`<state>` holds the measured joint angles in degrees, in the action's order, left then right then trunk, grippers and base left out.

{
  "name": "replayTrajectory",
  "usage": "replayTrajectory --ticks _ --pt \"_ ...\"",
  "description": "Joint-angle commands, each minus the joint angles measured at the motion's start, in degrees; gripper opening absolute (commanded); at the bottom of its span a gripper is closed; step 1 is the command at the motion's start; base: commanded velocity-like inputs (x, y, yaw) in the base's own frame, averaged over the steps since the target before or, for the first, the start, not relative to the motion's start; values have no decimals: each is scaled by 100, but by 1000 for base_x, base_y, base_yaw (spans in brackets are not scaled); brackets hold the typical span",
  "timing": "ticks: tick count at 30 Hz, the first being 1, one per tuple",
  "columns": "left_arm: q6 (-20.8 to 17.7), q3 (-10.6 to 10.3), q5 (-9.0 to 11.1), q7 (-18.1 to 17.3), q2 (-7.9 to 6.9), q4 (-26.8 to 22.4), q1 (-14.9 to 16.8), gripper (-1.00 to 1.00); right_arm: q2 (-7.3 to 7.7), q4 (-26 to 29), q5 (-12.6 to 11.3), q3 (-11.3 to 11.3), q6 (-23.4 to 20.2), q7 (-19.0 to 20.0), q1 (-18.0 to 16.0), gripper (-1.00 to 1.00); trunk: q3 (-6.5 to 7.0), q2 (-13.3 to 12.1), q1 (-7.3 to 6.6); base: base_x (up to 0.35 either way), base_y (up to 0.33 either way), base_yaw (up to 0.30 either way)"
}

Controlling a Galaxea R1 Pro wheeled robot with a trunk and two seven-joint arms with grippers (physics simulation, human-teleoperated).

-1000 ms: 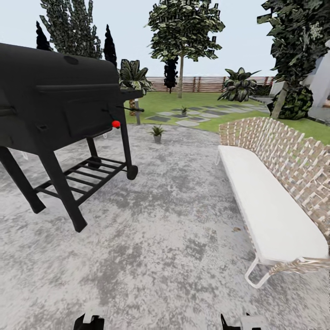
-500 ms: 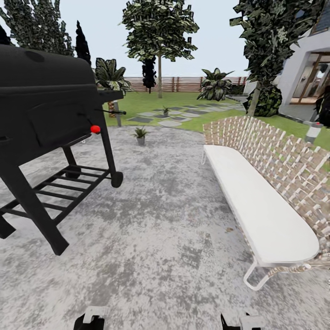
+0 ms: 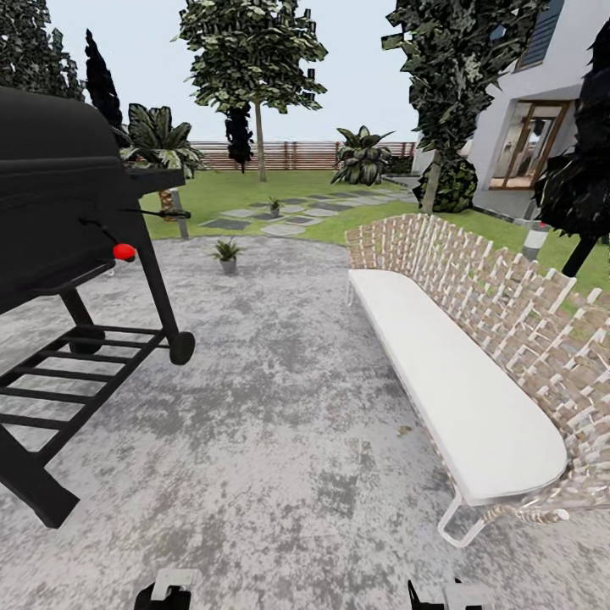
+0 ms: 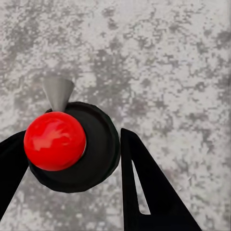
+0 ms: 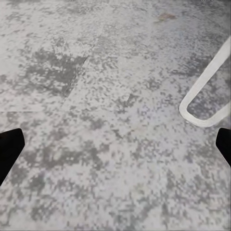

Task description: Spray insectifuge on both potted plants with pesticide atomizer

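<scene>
in the head view, the two potted plants are seen far ahead, one (image 3: 226,253) at the patio (image 3: 280,407) edge, the other (image 3: 274,205) among the stepping stones, between a black grill (image 3: 59,220) and a white bench (image 3: 449,381). the approach is judged under way; the potted plants must next be reached. in the left wrist view, the left pincer (image 4: 72,192) is closed around the red-topped atomizer (image 4: 55,141). in the right wrist view, the right pincer (image 5: 115,149) is spread above a bench leg (image 5: 204,91).

head: forward over patio (image 3: 280,407) | wrists: close, straight down at that paving
</scene>
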<state>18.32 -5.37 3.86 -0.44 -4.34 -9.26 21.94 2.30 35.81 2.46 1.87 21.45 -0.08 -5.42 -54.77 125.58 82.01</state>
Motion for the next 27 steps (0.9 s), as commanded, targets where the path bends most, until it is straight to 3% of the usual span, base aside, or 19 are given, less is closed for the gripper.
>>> replayTrajectory --ticks 1,11,27 --pt "16 -44 38 -6 -1 3 -4 -100 -2 -3 26 13 17 -1 -3 100 -5 2 0 49 0 -27" --pt "22 -44 36 -9 21 3 -14 -100 -2 -3 26 20 17 7 -3 100 -5 2 0 47 0 -5" --pt "22 -44 36 -8 21 3 -14 -100 -2 -12 35 6 17 17 -3 100 -5 2 0 316 81 0"
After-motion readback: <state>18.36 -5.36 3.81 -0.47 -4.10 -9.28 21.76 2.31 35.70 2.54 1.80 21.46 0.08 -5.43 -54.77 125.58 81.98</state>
